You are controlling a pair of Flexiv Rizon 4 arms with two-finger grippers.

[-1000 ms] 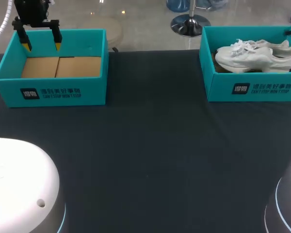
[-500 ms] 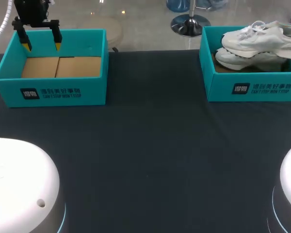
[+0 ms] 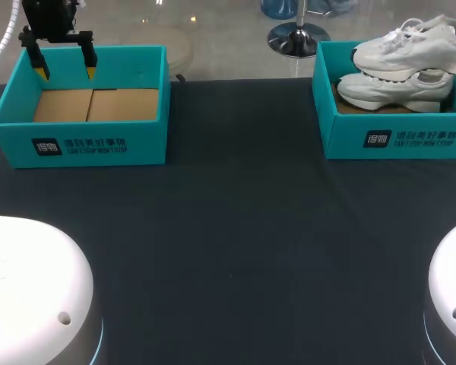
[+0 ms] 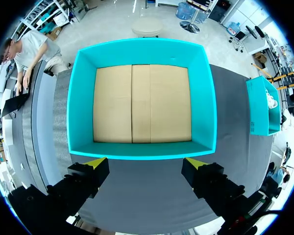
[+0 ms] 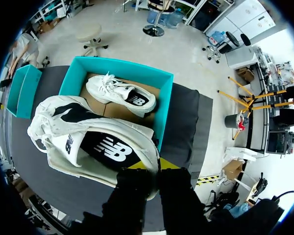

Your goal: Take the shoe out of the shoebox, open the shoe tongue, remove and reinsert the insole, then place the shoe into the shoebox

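A white shoe [image 3: 414, 42] hangs tilted above the teal shoebox [image 3: 395, 141] at the table's far right. My right gripper [image 5: 157, 171] is shut on the heel end of this lifted shoe [image 5: 88, 137]; the head view does not show the gripper. A second white shoe [image 3: 395, 87] lies inside the box, and the right wrist view shows that shoe [image 5: 120, 93] ahead of the gripper. My left gripper [image 3: 65, 70] stands open over the back rim of an empty teal box [image 3: 83, 144] at far left, nothing between its fingers [image 4: 95, 164].
The empty box [image 4: 142, 49] has a bare cardboard floor. Dark cloth [image 3: 235, 228] covers the table between the two boxes. White arm housings [image 3: 30, 289] rise at the near left and near right corners.
The right gripper has raised one white shoe up out of the shoebox, leaving the other shoe inside. The left arm has stayed where it was.
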